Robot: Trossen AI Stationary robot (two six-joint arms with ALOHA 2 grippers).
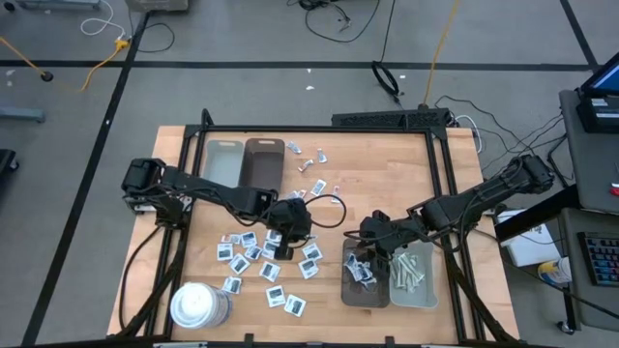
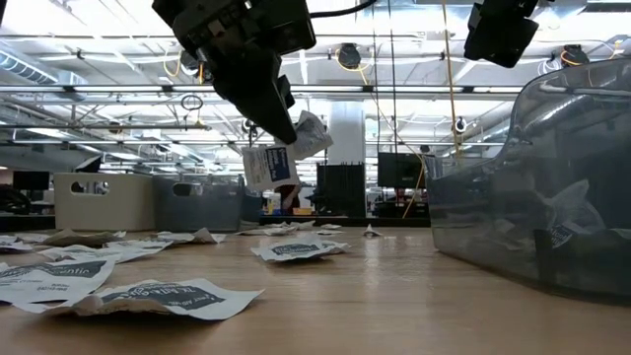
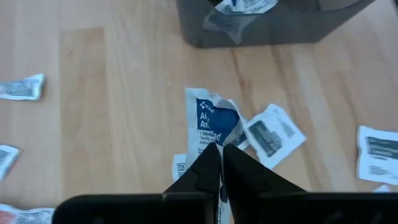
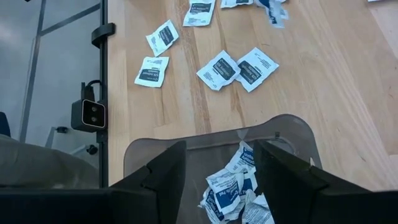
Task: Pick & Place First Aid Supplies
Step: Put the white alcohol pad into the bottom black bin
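Low view shows us the left gripper (image 2: 279,126) up off the table, fingers pinched tight on a white packet (image 2: 268,166). We think this is the carry step. Next, we must take it to the dark tray (image 1: 349,290) and let go. Our right gripper (image 4: 217,167) waits over that tray, fingers apart, holding nothing.

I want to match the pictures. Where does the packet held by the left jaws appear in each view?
High view: hidden under the left gripper.
Low view: held packet, upper middle, hanging.
Left wrist view: centre.
Right wrist view: cannot tell.
Shared landmark: dark tray.
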